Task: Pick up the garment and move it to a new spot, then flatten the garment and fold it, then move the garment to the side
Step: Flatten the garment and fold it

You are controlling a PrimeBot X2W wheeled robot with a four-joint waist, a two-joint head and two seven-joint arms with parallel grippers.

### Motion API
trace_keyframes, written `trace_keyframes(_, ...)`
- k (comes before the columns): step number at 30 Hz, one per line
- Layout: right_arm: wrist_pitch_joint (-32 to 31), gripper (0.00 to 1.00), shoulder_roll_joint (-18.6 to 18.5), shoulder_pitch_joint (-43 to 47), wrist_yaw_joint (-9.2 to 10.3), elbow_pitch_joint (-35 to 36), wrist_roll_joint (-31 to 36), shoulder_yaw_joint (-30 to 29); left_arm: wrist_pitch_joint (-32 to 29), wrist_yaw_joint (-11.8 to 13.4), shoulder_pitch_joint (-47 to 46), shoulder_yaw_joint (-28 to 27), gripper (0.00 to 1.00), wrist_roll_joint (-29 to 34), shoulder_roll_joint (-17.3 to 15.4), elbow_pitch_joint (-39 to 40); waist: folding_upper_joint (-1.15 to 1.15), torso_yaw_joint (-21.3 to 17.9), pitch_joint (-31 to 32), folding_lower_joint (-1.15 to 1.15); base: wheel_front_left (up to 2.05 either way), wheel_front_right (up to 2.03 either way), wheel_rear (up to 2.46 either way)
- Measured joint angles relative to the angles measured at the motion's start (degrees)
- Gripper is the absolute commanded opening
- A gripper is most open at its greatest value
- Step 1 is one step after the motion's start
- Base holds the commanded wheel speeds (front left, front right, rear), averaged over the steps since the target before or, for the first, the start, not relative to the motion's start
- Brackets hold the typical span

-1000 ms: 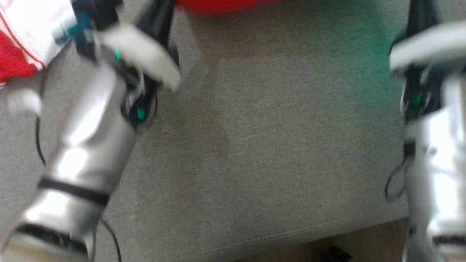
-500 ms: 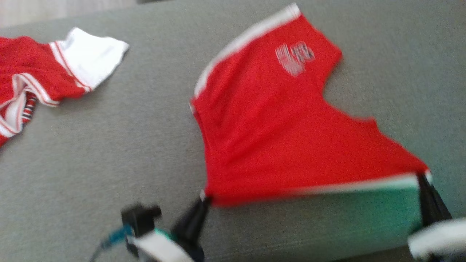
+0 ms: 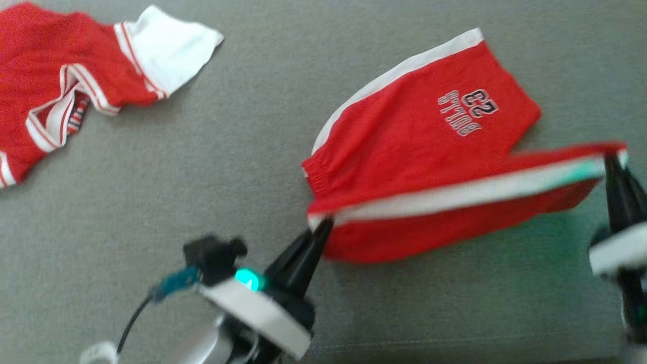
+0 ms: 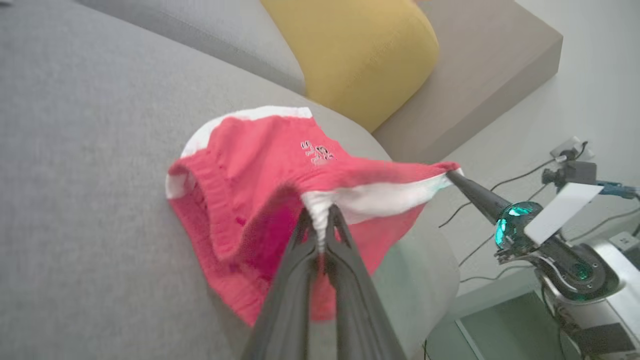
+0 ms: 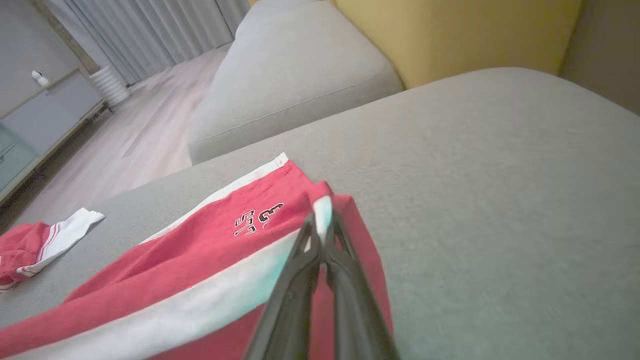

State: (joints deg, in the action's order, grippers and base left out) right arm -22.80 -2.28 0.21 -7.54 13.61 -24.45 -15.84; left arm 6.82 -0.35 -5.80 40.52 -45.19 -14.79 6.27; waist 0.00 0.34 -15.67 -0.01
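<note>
**A:** Start at the bottom edge of the head view. What is the left gripper (image 3: 323,226) doing?

**B:** It points up and to the right from the lower middle, fingers pressed together on the white waistband corner of the red shorts (image 3: 419,136). The left wrist view shows that corner nipped between the two dark tips.

**A:** And the right gripper (image 3: 612,159)?

**B:** It is at the right edge of the frame, also closed, pinching the far end of the same white-striped edge. The stripe runs stretched between the two grippers, from lower middle to right.

**A:** Where do the shorts sit?

**B:** They are right of centre on the grey sofa seat (image 3: 202,192). The near striped edge is held up off the fabric. Beyond it, the other leg lies flat with its printed lettering facing up.

**A:** What is farther back?

**B:** At the upper left, well apart from the shorts, a red and white jersey (image 3: 60,81) lies crumpled on the same seat. At the top of the left wrist view a yellow cushion (image 4: 350,50) stands behind the seat. In the upper left of the right wrist view is pale wooden floor (image 5: 135,135).
</note>
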Motion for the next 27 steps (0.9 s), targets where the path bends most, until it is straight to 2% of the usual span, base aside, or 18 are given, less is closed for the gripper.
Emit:
trace_keyframes(4,-3.24,0.0,-2.32,-11.8,0.0,-6.27,2.36,1.38,-1.63,2.01,-7.17,-0.76,0.0,-0.11,4.26,-1.15,0.0,2.07,-2.8,0.0,0.0,0.0,0.0)
trace_keyframes(8,-5.31,0.0,-5.57,-23.68,0.0,-14.11,3.39,1.77,-2.13,3.61,-15.43,-2.04,0.0,0.37,8.27,-6.91,0.0,4.58,-5.79,0.01,0.0,0.0,0.0)
trace_keyframes(13,-5.55,0.0,-7.45,-32.85,0.0,-24.01,4.38,4.36,-0.85,4.89,-22.06,-2.23,0.0,2.49,10.13,-16.67,0.0,7.49,-8.73,0.02,0.0,0.0,0.0)
trace_keyframes(22,-3.37,0.0,-10.35,-40.92,0.0,-36.96,6.98,7.8,2.24,2.68,-24.47,-0.46,0.0,-0.02,11.77,-24.93,0.0,9.49,-10.97,0.01,0.0,0.0,0.0)
trace_keyframes(24,-2.23,0.0,-10.67,-41.96,0.0,-38.75,7.0,8.05,2.87,2.33,-25.57,-0.02,0.05,-0.55,11.93,-25.75,0.0,9.61,-10.84,0.02,0.0,0.0,0.0)
trace_keyframes(25,-1.68,0.0,-10.8,-42.13,0.0,-39.38,7.17,8.22,2.88,2.33,-26.06,0.25,0.16,-0.76,12.0,-26.2,0.0,9.6,-10.72,0.01,0.0,0.0,0.0)
trace_keyframes(26,-1.21,0.0,-10.83,-42.17,0.0,-40.0,7.39,8.34,3.12,2.34,-26.47,0.58,0.33,-1.01,12.02,-26.62,0.0,9.55,-10.64,0.01,0.0,0.0,0.0)
trace_keyframes(27,-1.02,0.34,-10.91,-42.16,0.0,-40.61,7.4,8.83,3.39,2.35,-26.64,1.01,0.76,-1.29,12.02,-26.87,0.0,9.45,-10.57,0.01,0.0,0.0,0.0)
